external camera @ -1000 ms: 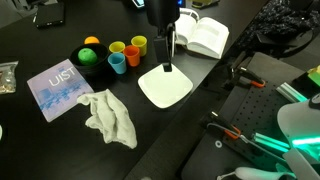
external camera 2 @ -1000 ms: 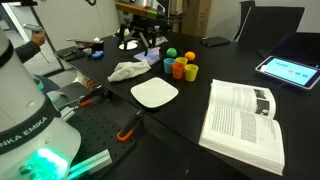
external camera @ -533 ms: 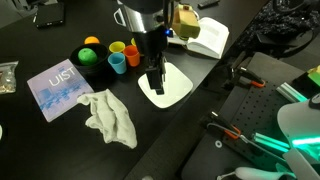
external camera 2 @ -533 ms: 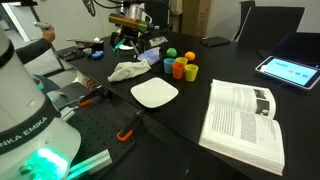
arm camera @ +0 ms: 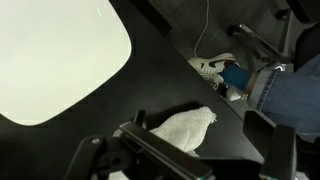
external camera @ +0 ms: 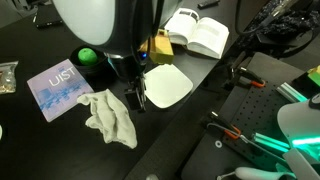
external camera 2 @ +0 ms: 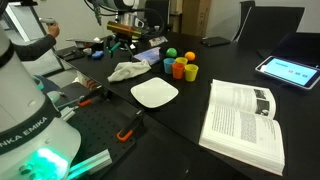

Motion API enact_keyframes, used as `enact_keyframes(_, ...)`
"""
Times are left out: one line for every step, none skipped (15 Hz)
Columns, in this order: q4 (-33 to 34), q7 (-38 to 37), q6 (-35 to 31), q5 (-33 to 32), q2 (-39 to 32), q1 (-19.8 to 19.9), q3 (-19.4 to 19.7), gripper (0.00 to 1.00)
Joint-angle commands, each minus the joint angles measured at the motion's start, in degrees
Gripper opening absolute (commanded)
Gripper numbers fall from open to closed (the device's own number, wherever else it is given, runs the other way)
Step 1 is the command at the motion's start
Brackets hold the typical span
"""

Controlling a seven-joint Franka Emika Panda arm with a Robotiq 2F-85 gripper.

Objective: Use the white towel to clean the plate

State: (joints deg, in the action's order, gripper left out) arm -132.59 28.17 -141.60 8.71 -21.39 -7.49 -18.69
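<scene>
The white towel (external camera: 110, 117) lies crumpled on the black table, left of the white plate (external camera: 168, 85). Both also show in an exterior view, towel (external camera 2: 127, 71) and plate (external camera 2: 155, 94). My gripper (external camera: 135, 98) hangs open and empty well above the table, between the plate's left edge and the towel. In the wrist view the towel (arm camera: 185, 128) lies between my spread fingers (arm camera: 200, 158), and the plate (arm camera: 50, 60) fills the upper left. The arm hides the cups in one exterior view.
An open book (external camera: 195, 33) lies behind the plate, also shown (external camera 2: 245, 125). A blue booklet (external camera: 62, 85) and a green ball (external camera: 88, 57) in a dark bowl sit left of the towel. Coloured cups (external camera 2: 180, 68) stand behind the plate. A tablet (external camera 2: 290, 68) lies at the far right.
My arm has swung from above the plate's far edge across the plate toward the towel, and it is lower now. The towel and plate have not moved.
</scene>
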Motion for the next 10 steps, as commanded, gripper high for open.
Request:
enact_keyframes(4.46, 1.91, -1.30, 0.52, -4.59, 0.03, -2.29, 1.00)
enact_keyframes(5.23, 2.18, -1.41, 0.37, -5.39, 0.12, -2.83, 1.00)
enact_keyframes(6.76, 2.69, -1.10, 0.46, -6.53, 0.32, -3.40, 1.00)
enact_keyframes(8.04, 3.32, -0.90, 0.58, -7.43, 0.54, -3.96, 1.00)
enact_keyframes(9.36, 3.83, -0.76, 0.57, -8.32, 0.66, -4.38, 1.00)
enact_keyframes(10.70, 4.06, -1.15, 0.25, -9.20, 0.51, -4.55, 1.00)
enact_keyframes(12.09, 4.50, -1.03, 0.33, -10.00, 0.58, -4.91, 1.00)
enact_keyframes(13.30, 4.90, -1.24, 0.16, -10.79, 0.48, -5.08, 1.00)
enact_keyframes(14.62, 5.39, -1.34, 0.17, -11.59, 0.43, -5.37, 1.00)
enact_keyframes(15.72, 5.82, -1.23, 0.39, -12.28, 0.47, -5.71, 1.00)
